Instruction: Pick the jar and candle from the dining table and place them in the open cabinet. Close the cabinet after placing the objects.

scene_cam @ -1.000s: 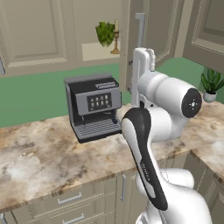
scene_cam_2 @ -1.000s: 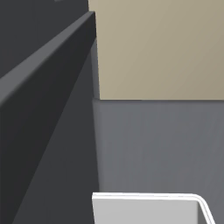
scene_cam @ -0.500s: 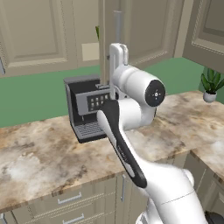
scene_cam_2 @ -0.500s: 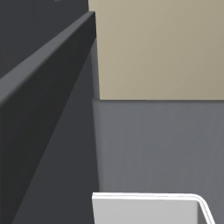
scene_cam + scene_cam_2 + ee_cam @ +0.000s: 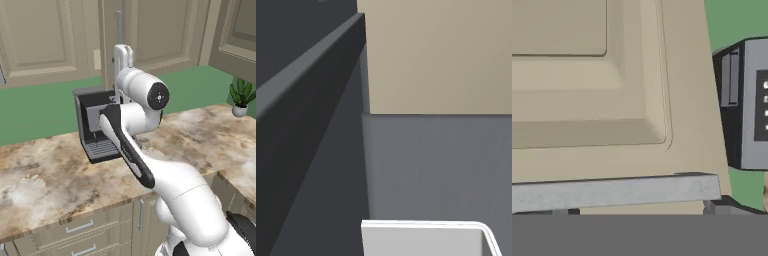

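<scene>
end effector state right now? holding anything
End effector: open, holding nothing; it sits close to the cabinet door by its silver bar handle.

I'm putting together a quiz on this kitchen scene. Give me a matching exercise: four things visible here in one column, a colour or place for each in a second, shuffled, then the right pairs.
Things:
1. coffee machine
2. potted plant
3. cabinet door
4. wall strip behind the counter

Descriptions:
A. beige with a raised panel
B. green
C. dark, standing on the marbled counter behind the arm
D. at the far right end of the counter

Pairs: 1-C, 2-D, 3-A, 4-B
</scene>
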Available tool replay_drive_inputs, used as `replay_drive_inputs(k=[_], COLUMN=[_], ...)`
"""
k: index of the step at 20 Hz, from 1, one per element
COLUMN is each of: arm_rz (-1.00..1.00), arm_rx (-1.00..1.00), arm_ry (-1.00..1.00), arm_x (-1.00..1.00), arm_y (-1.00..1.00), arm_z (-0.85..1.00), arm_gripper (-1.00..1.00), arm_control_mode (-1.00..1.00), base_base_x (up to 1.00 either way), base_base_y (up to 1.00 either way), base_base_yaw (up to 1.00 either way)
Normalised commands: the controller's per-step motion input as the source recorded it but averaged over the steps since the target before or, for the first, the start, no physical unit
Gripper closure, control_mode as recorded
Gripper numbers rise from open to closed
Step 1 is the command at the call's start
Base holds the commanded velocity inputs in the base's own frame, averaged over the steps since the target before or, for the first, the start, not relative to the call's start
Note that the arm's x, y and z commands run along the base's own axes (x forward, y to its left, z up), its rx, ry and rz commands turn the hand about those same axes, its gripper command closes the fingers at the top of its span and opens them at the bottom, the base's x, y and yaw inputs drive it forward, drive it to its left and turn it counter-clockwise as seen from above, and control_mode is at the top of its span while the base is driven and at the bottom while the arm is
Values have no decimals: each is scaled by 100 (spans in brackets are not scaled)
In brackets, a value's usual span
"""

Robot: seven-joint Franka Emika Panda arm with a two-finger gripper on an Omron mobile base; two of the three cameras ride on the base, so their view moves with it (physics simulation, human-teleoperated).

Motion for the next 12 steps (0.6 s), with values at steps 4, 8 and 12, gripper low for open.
replay_drive_inputs(k=[4,8,12], arm_rz=[0,0,0], arm_rx=[0,0,0], arm_ry=[0,0,0], arm_x=[60,59,58], arm_y=[15,21,24], arm_z=[0,0,0], arm_gripper=[-100,-100,-100], arm_control_mode=[-100,-100,-100], base_base_x=[0,0,0], base_base_y=[0,0,0], base_base_yaw=[0,0,0])
